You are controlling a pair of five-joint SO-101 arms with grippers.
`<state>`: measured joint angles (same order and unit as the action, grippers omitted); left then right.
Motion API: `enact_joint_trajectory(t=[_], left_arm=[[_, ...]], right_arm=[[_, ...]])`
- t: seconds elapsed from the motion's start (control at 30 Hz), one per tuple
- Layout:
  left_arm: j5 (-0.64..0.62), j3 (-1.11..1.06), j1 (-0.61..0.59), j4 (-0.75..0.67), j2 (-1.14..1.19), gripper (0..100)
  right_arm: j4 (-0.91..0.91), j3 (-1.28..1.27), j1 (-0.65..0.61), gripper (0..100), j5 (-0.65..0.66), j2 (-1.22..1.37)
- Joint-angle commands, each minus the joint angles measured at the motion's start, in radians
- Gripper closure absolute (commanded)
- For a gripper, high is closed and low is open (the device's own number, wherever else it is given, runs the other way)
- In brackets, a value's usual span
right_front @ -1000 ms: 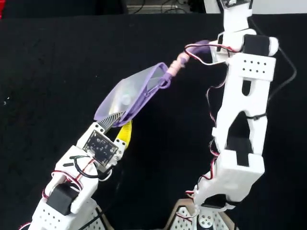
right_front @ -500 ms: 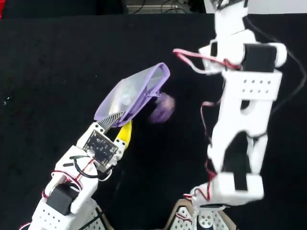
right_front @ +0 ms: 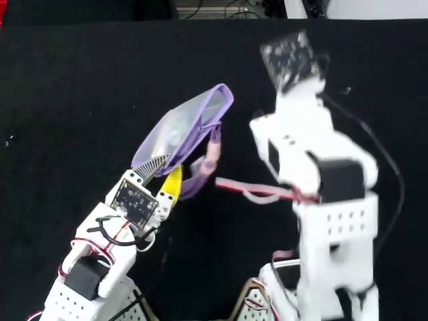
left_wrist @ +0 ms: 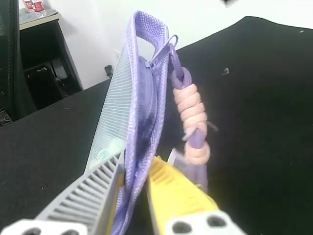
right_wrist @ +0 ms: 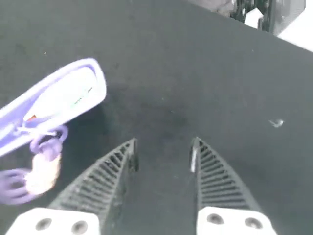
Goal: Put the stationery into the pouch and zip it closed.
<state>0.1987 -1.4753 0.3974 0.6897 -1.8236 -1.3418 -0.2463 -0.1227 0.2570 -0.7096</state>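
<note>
Can't tell pouch (left_wrist: 128,110) contents thru mesh; lower end hidden btwn left fingers (left_wrist: 85,196).

Your left arm (right_front: 100,267) rises from the near left corner of the high view and stretches diagonally away and to the right, with its wrist in line with the forearm. The left gripper (right_front: 165,172) is clamped: its grey finger (left_wrist: 88,191) and yellow finger (left_wrist: 176,196) press together on one end of the pouch (right_front: 180,127) and hold it up off the surface.

Your right arm (right_front: 328,221) stands on the right side, folded back on itself above its base, with its wrist raised at the far end. The right gripper (right_wrist: 164,147) is aimed downward. Its two dark ribbed fingers (right_wrist: 107,171) are spread apart with a clear gap between the tips, and nothing is held between them.
</note>
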Motion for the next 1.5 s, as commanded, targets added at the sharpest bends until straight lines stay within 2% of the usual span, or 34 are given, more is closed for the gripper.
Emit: enact_joint_trajectory(t=[0.0, 0.2, 0.37, 0.63, 1.0, 1.3, 1.47], left_arm=[[-0.023, -0.019, -0.016, -0.028, -0.002, 97], [-0.023, -0.03, -0.016, -0.046, -0.002, 97], [-0.023, -0.03, -0.016, -0.046, -0.002, 97], [-0.023, -0.03, -0.016, -0.046, -0.002, 97], [-0.023, -0.027, -0.015, -0.043, -0.002, 97], [-0.023, -0.03, -0.015, -0.043, -0.002, 97], [-0.023, -0.028, -0.015, -0.041, -0.002, 97]], right_arm=[[0.129, -0.242, -0.031, 83.2, -0.055, -0.259], [0.232, -0.515, -0.129, 83.2, -0.123, -0.559], [0.313, -0.754, -0.23, 83.2, -0.13, -0.794], [0.364, -0.98, -0.338, 83.2, -0.155, -1.017], [0.675, -1.171, -0.345, 83.2, -0.147, -1.047], [0.793, -1.25, -0.345, 83.6, -0.146, -1.047], [0.885, -1.273, -0.321, 88.7, -0.146, -1.046]])
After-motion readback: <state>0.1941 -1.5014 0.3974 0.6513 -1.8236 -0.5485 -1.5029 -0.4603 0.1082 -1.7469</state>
